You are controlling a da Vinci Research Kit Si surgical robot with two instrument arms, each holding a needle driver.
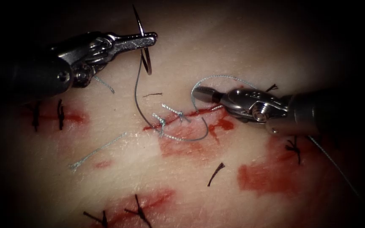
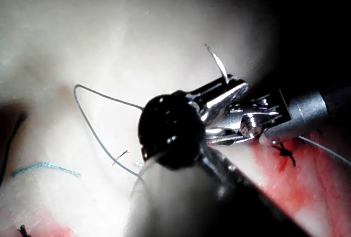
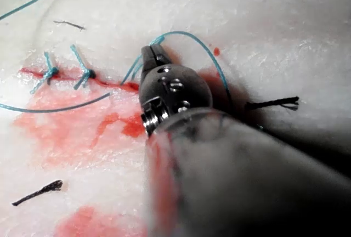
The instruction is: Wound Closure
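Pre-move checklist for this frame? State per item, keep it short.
1. Needle held: ok, left tool jaws shut on it, about mid-curve.
2. Needle out of the tissue: ok, held up clear of the surface.
3. Thread runs from needle to the cut: ok, slack curve.
4. Right tool grip: ok, shut on the thread loop at its tip.
5. Earlier knots on the cut: ok, two seated.
6. Thread tangle under right tool: cannot tell.
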